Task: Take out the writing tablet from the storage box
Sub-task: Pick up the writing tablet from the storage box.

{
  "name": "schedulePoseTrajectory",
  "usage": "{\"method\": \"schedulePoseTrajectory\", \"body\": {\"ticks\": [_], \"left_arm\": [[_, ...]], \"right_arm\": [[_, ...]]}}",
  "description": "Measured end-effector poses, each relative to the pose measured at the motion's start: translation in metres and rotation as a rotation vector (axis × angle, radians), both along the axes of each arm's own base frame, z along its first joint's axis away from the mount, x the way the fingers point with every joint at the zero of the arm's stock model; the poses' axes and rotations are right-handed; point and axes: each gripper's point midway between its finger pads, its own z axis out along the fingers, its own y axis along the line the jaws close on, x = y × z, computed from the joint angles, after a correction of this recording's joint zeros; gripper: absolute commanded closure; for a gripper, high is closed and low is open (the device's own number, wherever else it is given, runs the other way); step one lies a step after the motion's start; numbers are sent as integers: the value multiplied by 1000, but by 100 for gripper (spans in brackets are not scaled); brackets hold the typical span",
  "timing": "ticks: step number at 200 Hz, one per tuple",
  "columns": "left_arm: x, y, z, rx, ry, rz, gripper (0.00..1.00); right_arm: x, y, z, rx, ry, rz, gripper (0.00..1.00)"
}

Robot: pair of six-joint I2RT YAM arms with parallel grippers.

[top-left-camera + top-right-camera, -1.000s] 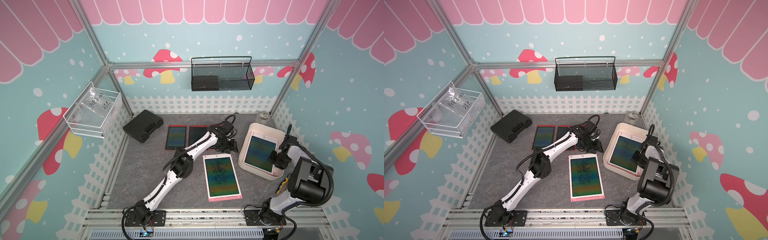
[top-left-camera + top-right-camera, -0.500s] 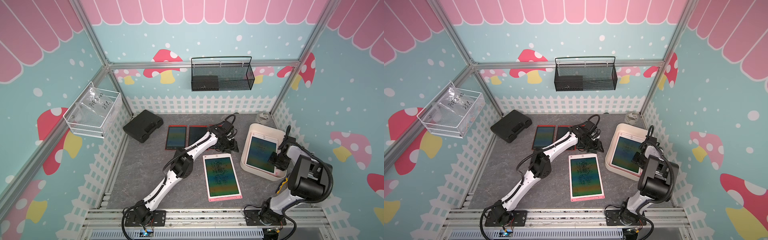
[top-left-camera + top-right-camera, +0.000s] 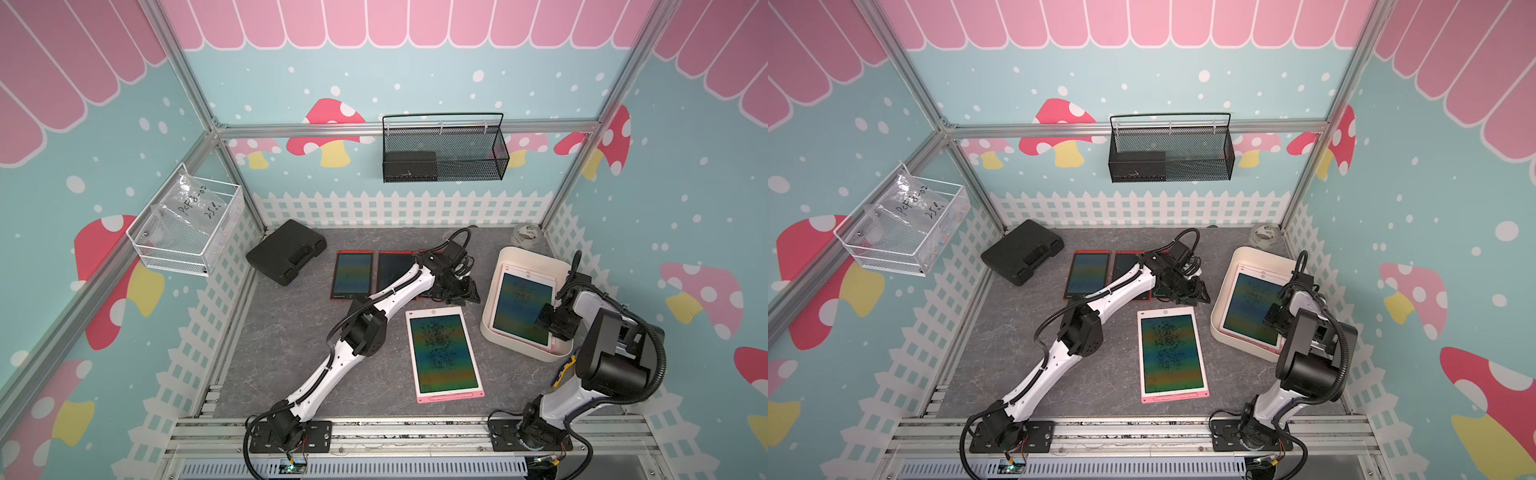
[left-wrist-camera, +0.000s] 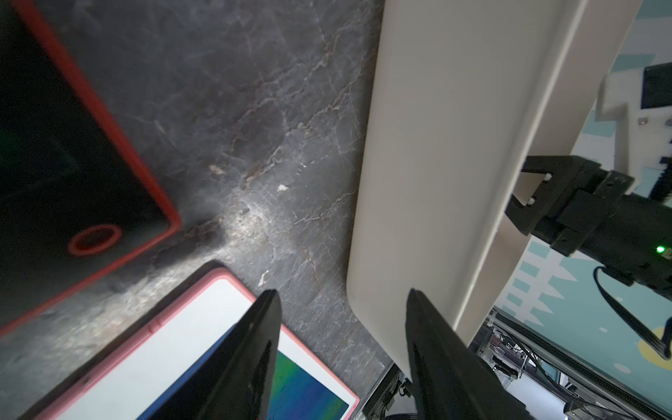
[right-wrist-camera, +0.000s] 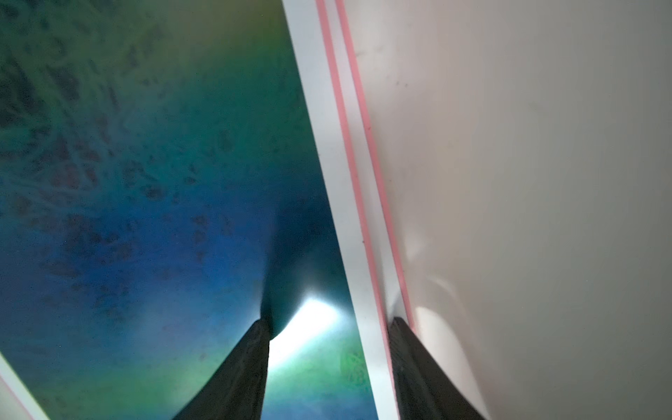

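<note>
The cream storage box (image 3: 528,251) (image 3: 1258,251) stands at the right of the table. A white, pink-edged writing tablet (image 3: 519,303) (image 3: 1246,303) (image 5: 145,182) lies flat inside, with another pink edge showing beneath it. My right gripper (image 3: 548,318) (image 3: 1273,318) (image 5: 332,322) is down in the box, open. One finger rests on the screen, the other sits just past the tablet's long edge by the box wall (image 5: 527,182). My left gripper (image 3: 467,293) (image 3: 1198,293) (image 4: 343,294) hangs open and empty just left of the box's outer wall (image 4: 436,145).
A pink tablet (image 3: 442,353) lies on the table's middle. Red tablets (image 3: 353,274) lie in a row behind it, partly under the left arm. A black case (image 3: 286,251) and a tape roll (image 3: 527,235) sit at the back. Two wire baskets (image 3: 444,149) (image 3: 187,224) hang on the walls.
The storage box and its tablet have shifted slightly under the right gripper. The left arm has stayed put.
</note>
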Motion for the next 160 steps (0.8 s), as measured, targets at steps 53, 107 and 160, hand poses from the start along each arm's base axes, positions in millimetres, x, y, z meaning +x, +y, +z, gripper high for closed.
{"method": "schedulePoseTrajectory", "body": {"ticks": [53, 107, 160], "left_arm": [[-2, -1, -9, 2, 29, 3, 45], [-3, -2, -9, -6, 37, 0, 45], [0, 1, -10, 2, 40, 12, 46]], "right_arm": [[12, 15, 0, 78, -71, 39, 47], [16, 20, 1, 106, -100, 53, 48], [27, 38, 4, 210, -203, 80, 50]]}}
